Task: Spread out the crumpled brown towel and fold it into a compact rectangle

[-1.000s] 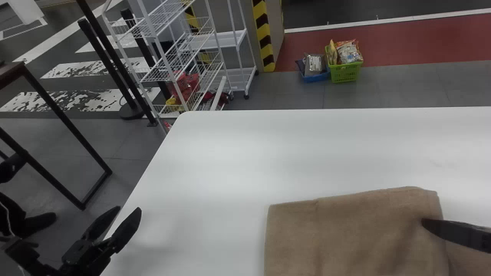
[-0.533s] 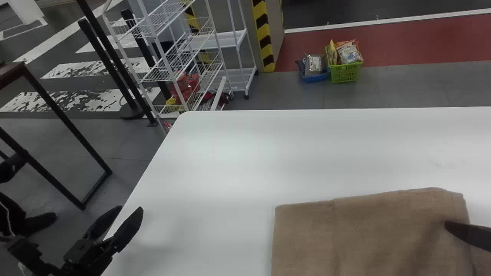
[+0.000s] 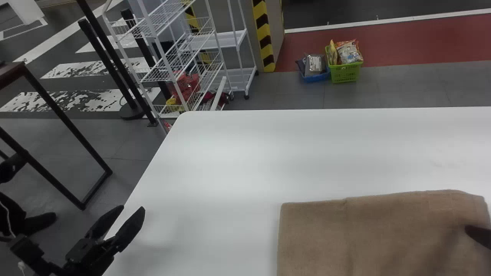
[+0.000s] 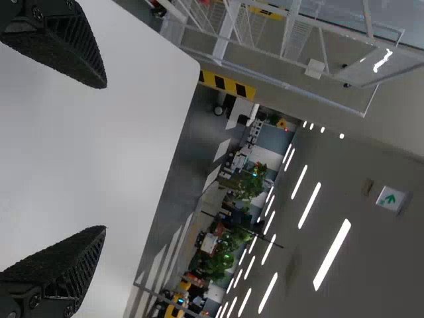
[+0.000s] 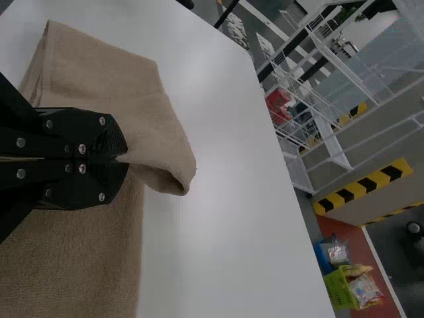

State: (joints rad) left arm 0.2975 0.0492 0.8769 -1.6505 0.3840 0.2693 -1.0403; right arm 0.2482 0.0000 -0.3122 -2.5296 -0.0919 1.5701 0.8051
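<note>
At the near left, by the edge of the smooth white surface [image 3: 230, 161], is the left gripper [image 3: 133, 208], its black fingers spread apart with nothing between them. At the near right, the right gripper [image 3: 478, 235] has its fingers closed on a pinch of the soft brown cloth towel [image 3: 368, 234], which lies on the near right part of the surface. The towel has a fairly straight far edge, and beside the closed fingers a flap of it curls up into an open loop; it looks to be more than one layer thick there, though the gripper hides part of it. Past the surface, at the far left, stands a white wire-shelf rack [image 3: 165, 61]. Farther right on the floor, a blue plastic basket [image 3: 317, 77] sits beside a bright green plastic basket [image 3: 345, 73] holding packets.
</note>
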